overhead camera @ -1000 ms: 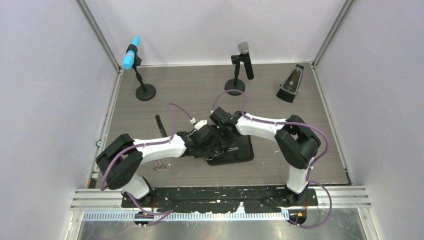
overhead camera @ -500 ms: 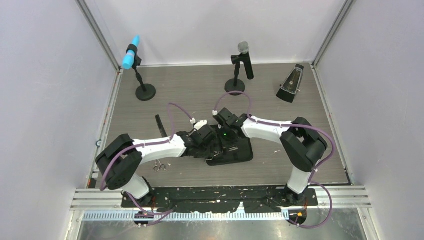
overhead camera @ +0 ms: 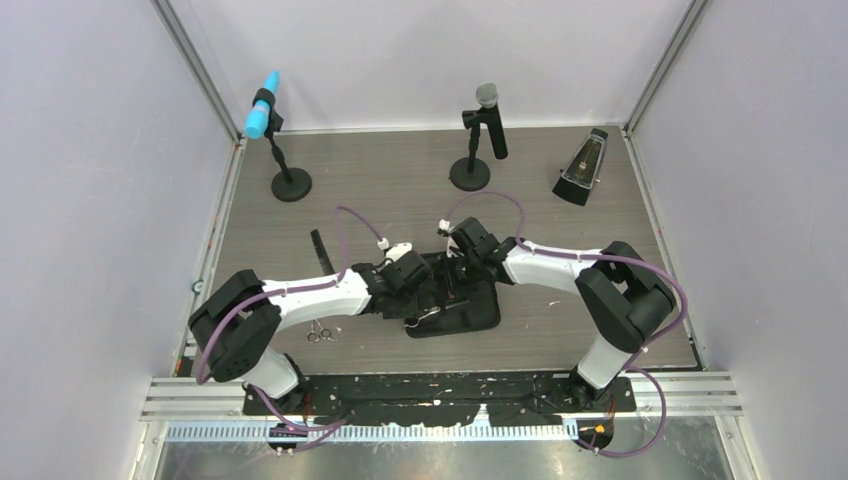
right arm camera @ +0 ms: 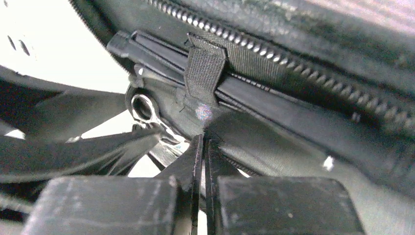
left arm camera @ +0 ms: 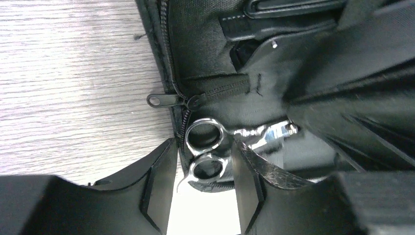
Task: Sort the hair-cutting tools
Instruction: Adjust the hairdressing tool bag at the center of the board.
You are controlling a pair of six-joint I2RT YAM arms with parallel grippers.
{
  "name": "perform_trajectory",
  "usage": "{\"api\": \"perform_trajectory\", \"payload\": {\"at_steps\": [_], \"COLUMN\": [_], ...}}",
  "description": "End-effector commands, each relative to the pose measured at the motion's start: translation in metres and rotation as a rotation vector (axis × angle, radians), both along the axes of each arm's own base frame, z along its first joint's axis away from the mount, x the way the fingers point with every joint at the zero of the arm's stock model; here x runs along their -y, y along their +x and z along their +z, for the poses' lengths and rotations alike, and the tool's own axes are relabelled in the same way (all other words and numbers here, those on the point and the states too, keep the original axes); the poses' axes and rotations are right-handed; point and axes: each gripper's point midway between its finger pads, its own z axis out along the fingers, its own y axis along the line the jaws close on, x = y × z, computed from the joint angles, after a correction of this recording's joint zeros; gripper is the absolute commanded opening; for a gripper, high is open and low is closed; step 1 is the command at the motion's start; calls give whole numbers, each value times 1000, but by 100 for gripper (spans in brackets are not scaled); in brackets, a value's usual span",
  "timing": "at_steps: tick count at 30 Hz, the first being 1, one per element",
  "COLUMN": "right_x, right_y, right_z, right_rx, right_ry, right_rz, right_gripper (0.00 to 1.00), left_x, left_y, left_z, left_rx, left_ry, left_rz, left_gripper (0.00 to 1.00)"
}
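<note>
Silver scissors [left arm camera: 230, 133] lie in the zip case [left arm camera: 205, 39], rings between my half-spread left claw [left arm camera: 203, 147]; gripped or not, I cannot tell. Right claw [right arm camera: 203, 141], just beside, is pinched shut. Left of both claws, second scissors [overhead camera: 320, 332] and comb [overhead camera: 322, 250] wait on the counter [overhead camera: 400, 180]: most sorting remains, I judge.

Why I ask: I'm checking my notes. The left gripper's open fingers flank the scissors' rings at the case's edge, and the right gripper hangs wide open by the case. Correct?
Not quite: the right gripper is shut, its fingers together against the case, as the right wrist view shows. The left gripper does stand open around the rings of the scissors at the case's edge.
</note>
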Motion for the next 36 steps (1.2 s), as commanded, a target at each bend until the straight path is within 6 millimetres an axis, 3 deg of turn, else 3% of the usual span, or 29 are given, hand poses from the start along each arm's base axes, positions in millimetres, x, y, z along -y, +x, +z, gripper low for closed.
{"api": "perform_trajectory", "payload": {"at_steps": [1,9,12,16,23,29,36], "right_x": [-41,-52,-53,-53,-57,-51,-26], "right_y": [-12,-19,-16,-22,-20,-25,-10], "right_z": [71,90,83,58,55,55,61], "right_rx": [16,-2,-6,-36,-20,-31,31], "right_ry": [315,433,411,292,267,271,232], "right_rz": [94,126,113,123,105,137,75], "right_gripper": [5,5,5,5,5,20,30], "left_x": [2,2,6,17,28,24,24], "left_y": [4,5,7,14,18,20,19], "left_z": [-2,-3,0,15,26,29,26], "left_rx": [17,11,18,55,82,119,108], "left_ry": [21,32,22,-28,-39,-55,-52], "left_rz": [-11,-10,-11,-12,-34,-27,-27], "left_gripper": [46,45,45,44,42,40,38]}}
